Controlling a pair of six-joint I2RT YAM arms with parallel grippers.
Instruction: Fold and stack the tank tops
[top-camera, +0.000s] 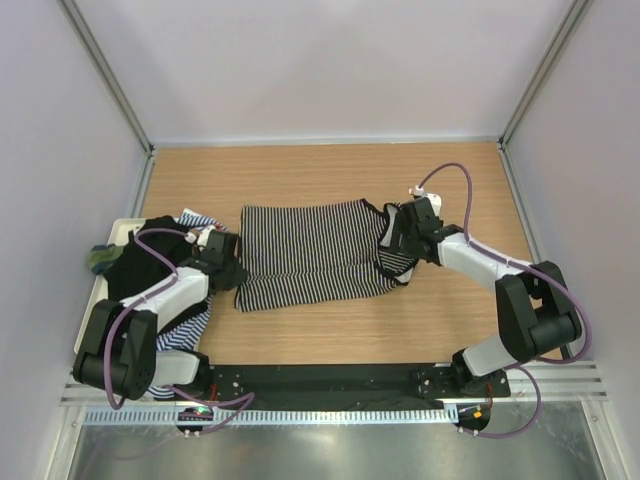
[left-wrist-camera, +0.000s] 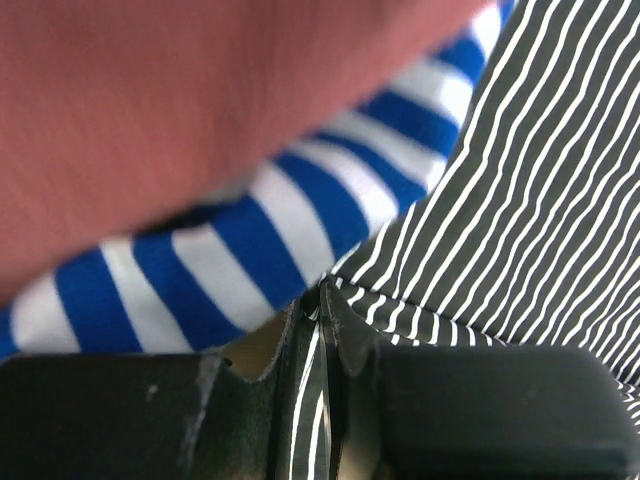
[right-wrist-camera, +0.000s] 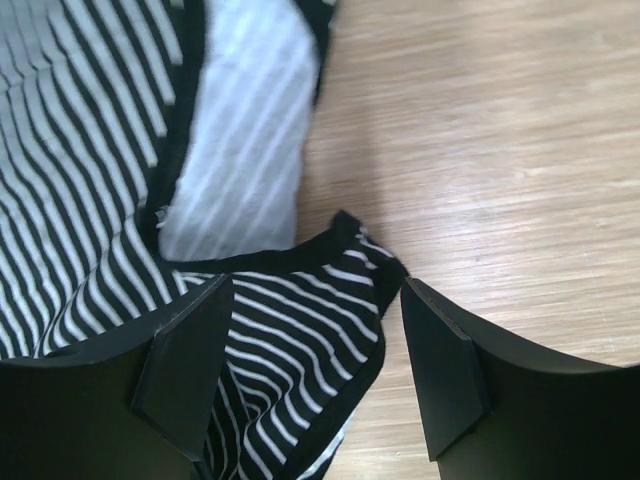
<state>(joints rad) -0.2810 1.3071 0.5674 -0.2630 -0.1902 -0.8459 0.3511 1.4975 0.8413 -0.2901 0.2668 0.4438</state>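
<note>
Limp, light striped tank top (top-camera: 310, 255) is lying flat between both hands. The left hand (left-wrist-camera: 325, 335) is pinching its edge; the right hand (right-wrist-camera: 310, 370) is gaping empty above the strap (right-wrist-camera: 330, 290), probably best gripped at its bound edge.

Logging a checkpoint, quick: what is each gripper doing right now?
Left gripper: closed on the black-and-white striped top.
Right gripper: open, above its strap, holding nothing.
</note>
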